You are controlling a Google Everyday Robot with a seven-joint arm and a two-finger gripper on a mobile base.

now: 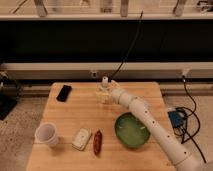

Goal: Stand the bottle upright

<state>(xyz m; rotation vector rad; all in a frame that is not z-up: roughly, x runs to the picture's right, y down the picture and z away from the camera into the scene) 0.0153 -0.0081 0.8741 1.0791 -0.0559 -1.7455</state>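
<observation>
The white piece near the far edge of the bench (70, 115), about midway along it, is part of my own wrist and gripper. The end effector (108, 94) is open in the air above the table, reaching in from the arm that runs back toward the near right corner. It is wide open and does not have hold of the bottle.

My reading is that the step in hand is moving the open gripper slowly above the table.

Everything else sits well apart: the black phone (63, 92) toward the far left corner, the white cup (46, 134) by the near left corner, the flat white block (81, 139) and a reddish-brown item (97, 142) along the near edge, the green bowl (132, 130) beside the arm.
</observation>
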